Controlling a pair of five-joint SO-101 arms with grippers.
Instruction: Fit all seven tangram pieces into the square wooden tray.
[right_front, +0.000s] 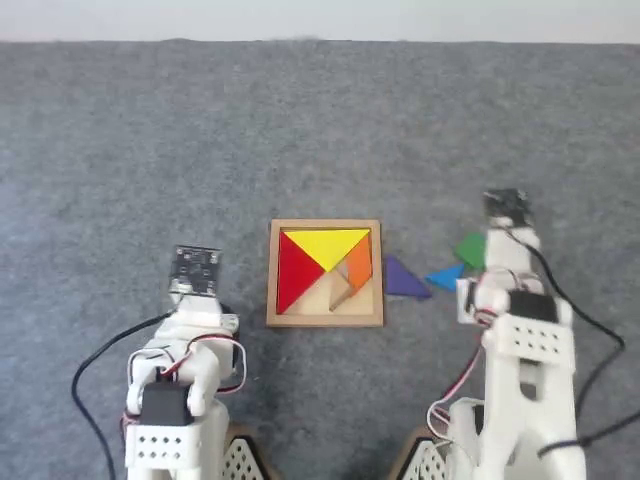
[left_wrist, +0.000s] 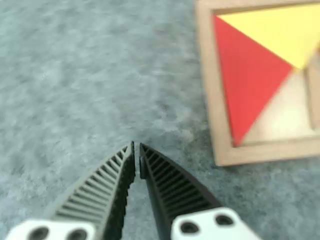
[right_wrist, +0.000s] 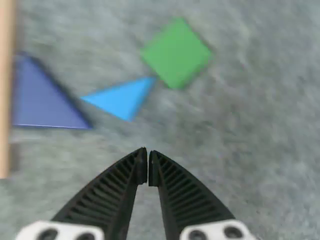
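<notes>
The left arm (right_front: 185, 350) rises from the lower left of the high view, folded short, with its wrist stopping just left of the tray (right_front: 325, 226). In its wrist view the left pincer (left_wrist: 136, 146) points down at the grey table (right_front: 150, 150). Its two ribbed fingers are closed tip to tip and grip nothing. The tray's wall (left_wrist: 212, 75) lies near it, off to the upper right of that frame.

The right arm (right_front: 520, 340) rises from the lower right of the high view and stretches further up the frame. Its wrist sits over the loose pieces to the right of the tray. The right pincer (right_wrist: 148, 151) is likewise closed with the tips meeting. It holds nothing and hangs above bare table just below the blue triangle (right_wrist: 122, 97).

Each wrist carries a small dark circuit board whose markings are too small to read.

The tray lies at the centre of the high view. The yellow triangle (right_front: 327, 245) fills its top and the red triangle (right_front: 295, 272) its left side. The orange piece (right_front: 358, 268) sits at the right, and bare wood shows along the lower middle.

The purple triangle (right_front: 403, 279) lies just beside the tray's right edge. The blue triangle (right_front: 445, 274) comes next to the right. The green square (right_front: 470, 248) sits above that, partly under the right arm. In the right wrist view the blue triangle's tip almost touches the green square (right_wrist: 176, 52), and the purple triangle (right_wrist: 37, 100) lies at the left.
</notes>
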